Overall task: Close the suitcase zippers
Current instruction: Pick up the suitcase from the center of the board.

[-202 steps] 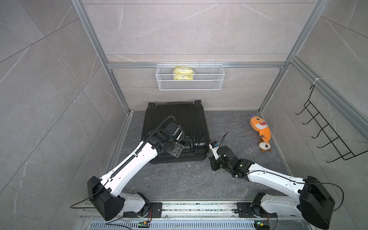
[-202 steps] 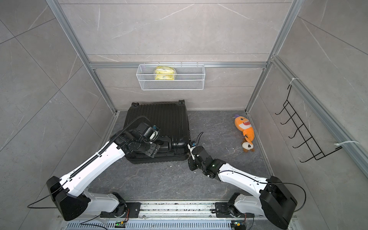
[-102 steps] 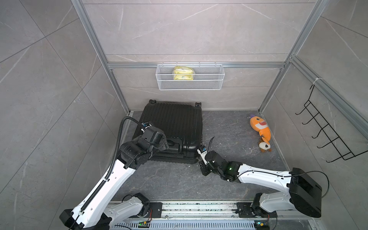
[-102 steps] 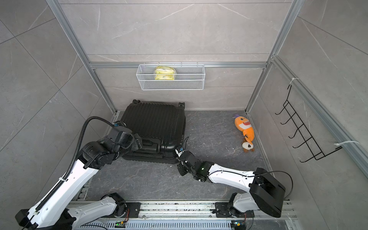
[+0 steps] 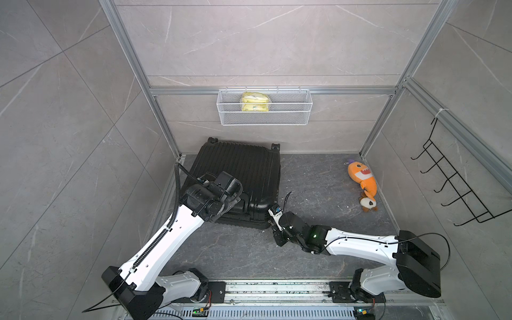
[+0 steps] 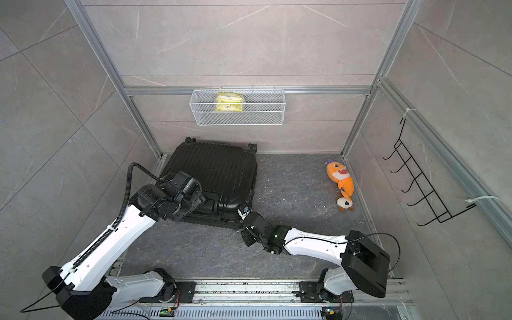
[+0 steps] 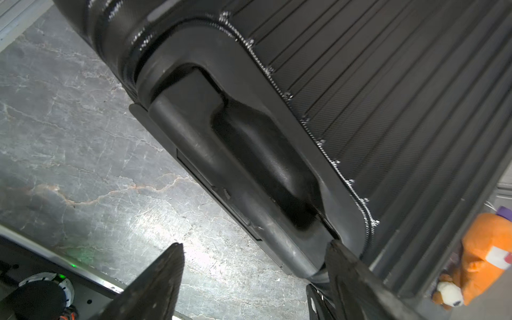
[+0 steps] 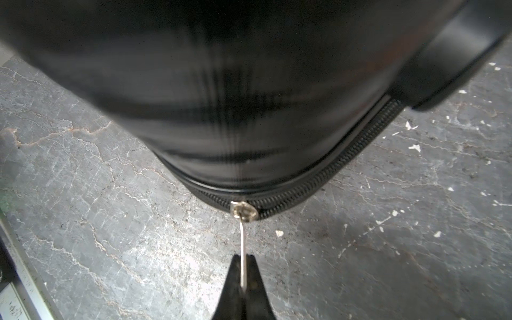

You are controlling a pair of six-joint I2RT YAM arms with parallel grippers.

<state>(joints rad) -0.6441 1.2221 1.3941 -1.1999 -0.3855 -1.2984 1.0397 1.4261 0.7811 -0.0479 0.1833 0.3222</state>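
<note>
In both top views: black ribbed suitcase (image 5: pixel 241 171) (image 6: pixel 219 169) flat on the grey worktop (image 5: pixel 318 177), at the far left, shell halves together, caster wheels toward the back wall. Left pincer (image 5: pixel 237 201) above the near edge of the suitcase, at the handle recess. Right pincer (image 5: pixel 273 216) low at the near right corner of the suitcase, its opening too small to judge from here. Orange plush toy (image 5: pixel 363 180) well apart from the suitcase, at the far right of the worktop. White wire basket (image 5: pixel 264 117) on the back wall, with a yellow packet (image 5: pixel 255 102) inside. Black hook rack (image 5: pixel 454 191) on the right wall.

In the left wrist view: pincer spread wide, with nothing in its grip. One finger (image 7: pixel 155 282) above bare worktop, the other (image 7: pixel 352 285) just beside the end of the black handle (image 7: pixel 221 166). Contact there impossible to tell. Ribbed shell beyond the handle.

In the right wrist view: pincer closed tight on the thin silver zipper pull (image 8: pixel 243 243). Pull taut and straight, running to the silver slider (image 8: pixel 245 210) on the black zipper track (image 8: pixel 332 171), right at the rounded suitcase corner. Shell above the track blurred.
</note>
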